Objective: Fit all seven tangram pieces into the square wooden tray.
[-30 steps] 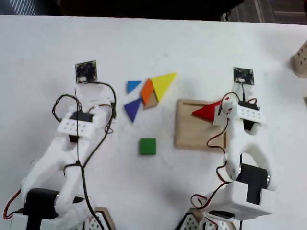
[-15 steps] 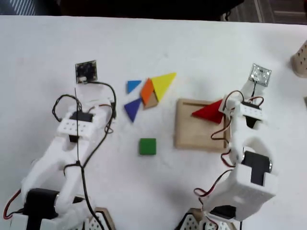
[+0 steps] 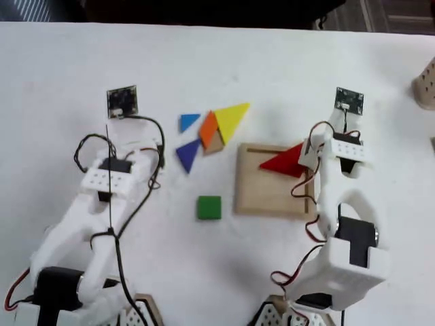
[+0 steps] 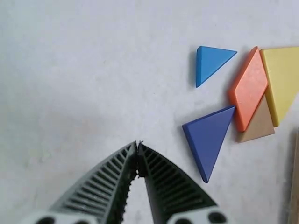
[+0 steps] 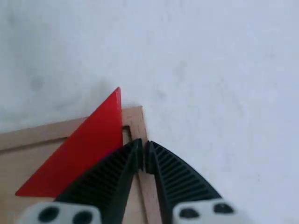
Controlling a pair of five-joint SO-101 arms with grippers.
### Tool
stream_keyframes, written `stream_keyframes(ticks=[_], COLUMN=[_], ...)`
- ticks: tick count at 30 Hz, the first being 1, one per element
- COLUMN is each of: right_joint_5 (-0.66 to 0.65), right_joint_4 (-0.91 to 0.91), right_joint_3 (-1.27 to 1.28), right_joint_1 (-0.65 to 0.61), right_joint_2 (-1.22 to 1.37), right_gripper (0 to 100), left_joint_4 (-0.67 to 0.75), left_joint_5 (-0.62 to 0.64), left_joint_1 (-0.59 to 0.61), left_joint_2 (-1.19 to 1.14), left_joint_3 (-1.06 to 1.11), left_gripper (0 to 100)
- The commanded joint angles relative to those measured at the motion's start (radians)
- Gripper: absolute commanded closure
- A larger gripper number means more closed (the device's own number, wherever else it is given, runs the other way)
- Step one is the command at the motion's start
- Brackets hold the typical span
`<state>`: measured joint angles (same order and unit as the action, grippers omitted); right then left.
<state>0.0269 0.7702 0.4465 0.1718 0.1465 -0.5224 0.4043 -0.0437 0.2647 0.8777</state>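
High view, tray: wooden tray (image 3: 272,197) flat on the white counter (image 3: 285,68), in front of my right arm.
High view, red piece: red triangle (image 3: 282,161) lies in the tray's far corner, one tip over the rim.
High view, loose pieces: green square (image 3: 209,207) alone beside the tray. Yellow triangle (image 3: 232,119), orange parallelogram (image 3: 208,129) and tan triangle (image 3: 215,142) are touching. Light blue triangle (image 3: 188,121) and dark blue triangle (image 3: 188,154) just beside them.
Left wrist view, left gripper (image 4: 138,144): pressed together, holding nothing, over bare counter near the dark blue triangle.
Right wrist view, right gripper (image 5: 142,149): pressed together, tips at the tray's corner rim, just beside the red triangle.

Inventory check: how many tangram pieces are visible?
7: red triangle on wooden tray; green square beside it; clustered: light-blue triangle, dark-blue triangle, orange parallelogram, yellow triangle, tan triangle.
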Motion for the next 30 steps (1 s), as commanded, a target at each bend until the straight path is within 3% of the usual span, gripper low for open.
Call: stream_keyframes(ticks=[1, 11, 17, 30], right_joint_5=[-0.02, -0.017, -0.025, -0.112], right_joint_4=[0.016, 0.015, -0.131, -0.136], right_joint_3=[-0.011, 0.103, 0.313, 0.284], right_joint_1=[-0.019, -0.01, -0.079, -0.183], right_joint_2=[-0.058, -0.225, -0.389, -0.26], right_gripper=[98.1, 98.1, 98.1, 98.1], left_joint_4=[0.029, 0.029, 0.029, 0.029], left_joint_5=[-0.008, -0.009, -0.009, -0.009], left_joint_1=[0.01, 0.01, 0.01, 0.01], left_joint_2=[0.044, 0.044, 0.044, 0.044], left_joint_3=[-0.008, -0.009, -0.008, -0.008], left_gripper=[98, 98, 98, 98])
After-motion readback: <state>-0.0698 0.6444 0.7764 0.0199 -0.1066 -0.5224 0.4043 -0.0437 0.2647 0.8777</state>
